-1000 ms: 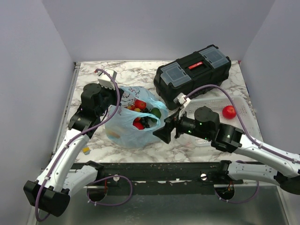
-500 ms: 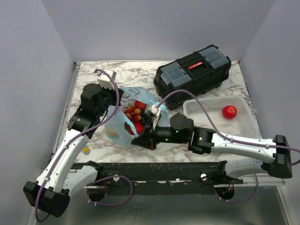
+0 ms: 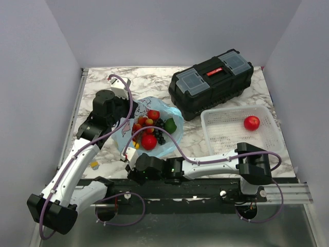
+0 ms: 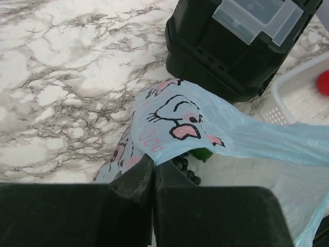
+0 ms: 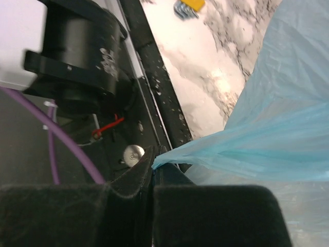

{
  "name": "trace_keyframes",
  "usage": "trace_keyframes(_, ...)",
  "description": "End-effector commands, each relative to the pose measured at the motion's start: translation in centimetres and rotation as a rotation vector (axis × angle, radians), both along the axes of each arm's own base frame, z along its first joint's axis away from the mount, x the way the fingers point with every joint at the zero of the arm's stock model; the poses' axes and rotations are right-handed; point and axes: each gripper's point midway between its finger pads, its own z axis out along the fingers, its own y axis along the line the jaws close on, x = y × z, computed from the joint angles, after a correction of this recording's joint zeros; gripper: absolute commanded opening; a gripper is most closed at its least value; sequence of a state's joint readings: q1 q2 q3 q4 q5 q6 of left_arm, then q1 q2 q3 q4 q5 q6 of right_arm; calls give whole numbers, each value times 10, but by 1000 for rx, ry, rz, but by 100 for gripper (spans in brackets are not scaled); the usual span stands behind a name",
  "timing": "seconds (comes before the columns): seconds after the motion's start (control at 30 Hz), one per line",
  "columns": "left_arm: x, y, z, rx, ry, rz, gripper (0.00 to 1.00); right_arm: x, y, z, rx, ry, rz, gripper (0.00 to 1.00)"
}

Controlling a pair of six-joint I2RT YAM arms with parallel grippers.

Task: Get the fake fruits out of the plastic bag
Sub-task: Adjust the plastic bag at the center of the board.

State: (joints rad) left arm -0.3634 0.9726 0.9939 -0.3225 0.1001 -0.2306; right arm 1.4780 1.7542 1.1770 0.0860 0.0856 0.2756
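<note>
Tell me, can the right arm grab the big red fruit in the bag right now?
Probably not yet. The right gripper is shut on the edge of the plastic bag, so it would have to let go first. The red fruit itself lies uncovered.

Left wrist view: toolbox [image 4: 231, 51] cut off by the top edge, basket [image 4: 303, 98] and its red fruit [image 4: 324, 82] clipped at the right edge. The bag [image 4: 216, 128] covers most of the fruit, with only a few grapes [image 4: 185, 165] and a bit of green fruit [image 4: 202, 153] showing under its fold. Right wrist view: bag runs off the right edge, and a yellow-and-blue object [image 5: 187, 6] at the top edge is cut off and blurred, can't tell what; overhead, small yellow thing [image 3: 94, 164] beside the left arm [image 3: 77, 159] is too small to identify.
</note>
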Motion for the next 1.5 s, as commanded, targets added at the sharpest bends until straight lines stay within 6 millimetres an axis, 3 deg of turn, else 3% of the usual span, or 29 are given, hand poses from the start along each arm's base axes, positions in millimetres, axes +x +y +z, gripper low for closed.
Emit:
trace_keyframes(0.0, -4, -7, 23, -23, -18, -39, 0, -2, -6, 3, -12, -29, -22, 5)
trace_keyframes(0.13, -11, -7, 31, -33, -112, -69, 0, 4, -26, 41, 70, -48, -69, 38)
trace_keyframes(0.27, -19, -9, 32, -34, -187, -112, 0, 4, -49, 63, 89, -41, -85, 60)
trace_keyframes(0.5, -24, -8, 34, -37, -239, -117, 0, -2, -91, 99, 151, -19, -84, 78)
trace_keyframes(0.63, -26, -3, 36, -28, -262, -99, 0, -11, -105, 122, 198, -19, -30, 83)
trace_keyframes(0.77, -28, 0, 40, -30, -297, -86, 0, -4, -119, 136, 211, -37, -72, 85)
trace_keyframes(0.83, -31, -1, 42, -36, -315, -95, 0, 12, -126, 144, 225, -60, -168, 82)
trace_keyframes(0.9, -35, -2, 47, -45, -338, -105, 0, 21, -124, 150, 238, -90, -205, 70)
trace_keyframes(0.97, -38, -2, 51, -56, -365, -113, 0, 32, -115, 149, 236, -125, -259, 55)
trace_keyframes(1.1, -43, -4, 54, -74, -394, -130, 0, 62, -97, 140, 196, -215, -401, 18)
trace_keyframes(1.17, -43, -6, 52, -72, -388, -138, 0, 81, -97, 134, 166, -266, -521, 7)
trace_keyframes(1.37, -46, -12, 50, -58, -388, -163, 0, 112, -98, 110, 51, -442, -657, 3)
trace_keyframes(1.47, -46, -13, 50, -59, -388, -164, 0, 109, -85, 89, -4, -475, -574, 4)
